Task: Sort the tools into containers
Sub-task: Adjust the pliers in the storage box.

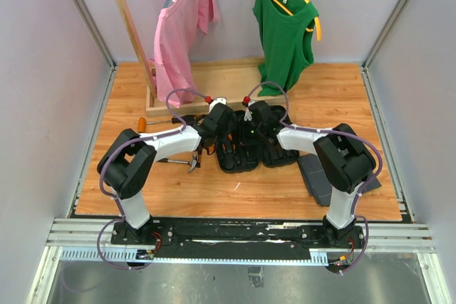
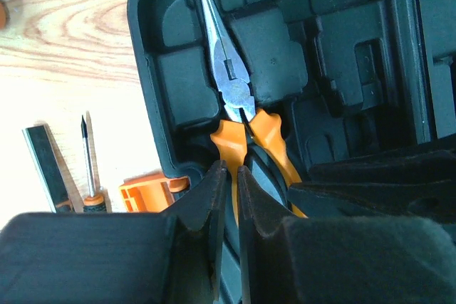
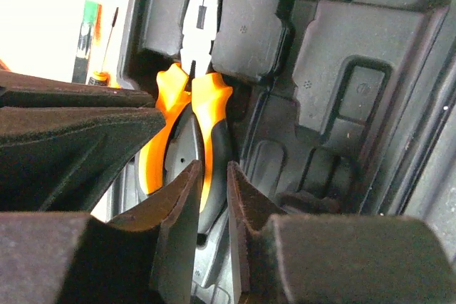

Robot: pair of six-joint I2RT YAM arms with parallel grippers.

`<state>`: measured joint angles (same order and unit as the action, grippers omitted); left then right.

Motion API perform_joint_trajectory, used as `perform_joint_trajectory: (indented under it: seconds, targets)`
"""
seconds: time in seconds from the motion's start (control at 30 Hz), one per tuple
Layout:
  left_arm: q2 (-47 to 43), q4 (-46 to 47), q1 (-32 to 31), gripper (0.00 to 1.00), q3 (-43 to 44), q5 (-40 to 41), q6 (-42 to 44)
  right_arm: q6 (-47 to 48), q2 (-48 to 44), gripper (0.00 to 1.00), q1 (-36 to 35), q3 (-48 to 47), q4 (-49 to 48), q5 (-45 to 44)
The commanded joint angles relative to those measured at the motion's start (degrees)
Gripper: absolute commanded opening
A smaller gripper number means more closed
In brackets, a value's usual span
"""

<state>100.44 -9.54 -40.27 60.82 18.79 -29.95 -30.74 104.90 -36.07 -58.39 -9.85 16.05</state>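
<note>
Now the left end effector [image 2: 229, 186] and right end effector [image 3: 211, 190] each clamp a handle of the orange-handled pliers [image 2: 235, 94] in the tool case [image 2: 342, 55], mid-frame.

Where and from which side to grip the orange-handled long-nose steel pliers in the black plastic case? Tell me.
Grip the orange-handled long-nose steel pliers by one handle, from above: the nose lies sunk between raised blocks of the black plastic case, while the handles splay apart.
</note>
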Motion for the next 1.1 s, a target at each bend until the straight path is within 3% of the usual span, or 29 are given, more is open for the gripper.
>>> perform_joint_trajectory:
  seconds: [0.0,0.47,1.07]
  targets:
    - [2.02,-0.10,-0.25,0.14,0.97,1.30,0.70,-0.19,2.22,0.22,1.00,-2.57,-1.21,1.47]
    - [4.04,-2.18,-0.25,0.01,-0.59,-0.12,-0.01,0.59,3.82,0.16,0.98,-2.92,2.28,0.30]
    - [9.39,-10.16,-0.24,0.00,-2.09,-1.91,-2.23,1.05,3.65,0.17,1.08,-2.23,3.32,-0.70]
